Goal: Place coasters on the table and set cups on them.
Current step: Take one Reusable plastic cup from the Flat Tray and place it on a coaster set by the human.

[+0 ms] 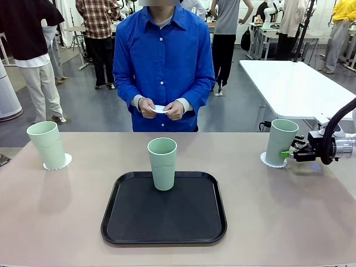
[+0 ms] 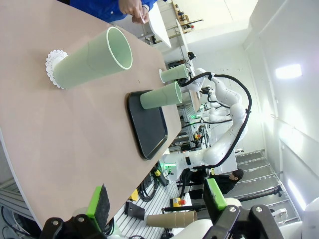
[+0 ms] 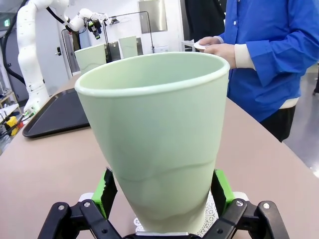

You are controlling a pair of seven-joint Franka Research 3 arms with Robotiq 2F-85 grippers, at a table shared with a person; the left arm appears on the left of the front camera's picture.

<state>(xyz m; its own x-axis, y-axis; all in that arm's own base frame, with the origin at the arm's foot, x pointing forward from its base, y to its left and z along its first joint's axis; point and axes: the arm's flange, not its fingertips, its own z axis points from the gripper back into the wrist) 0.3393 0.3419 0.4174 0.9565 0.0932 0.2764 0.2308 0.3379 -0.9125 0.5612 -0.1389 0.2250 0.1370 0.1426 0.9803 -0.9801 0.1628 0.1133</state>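
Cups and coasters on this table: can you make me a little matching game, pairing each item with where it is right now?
Items
1. left cup
2. middle cup
3. right cup
4. loose coaster

Places
A. in the person's hands
B. on the right coaster, between the fingers of the robot's right hand
C. on the black tray
D. alone on the left coaster

Pairs: 1-D, 2-C, 3-B, 4-A

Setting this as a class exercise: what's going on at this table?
The right gripper stands open around the right cup on the right coaster. The left cup sits on the left coaster. The third cup stands on the black tray, while the person's hands hold a third coaster.
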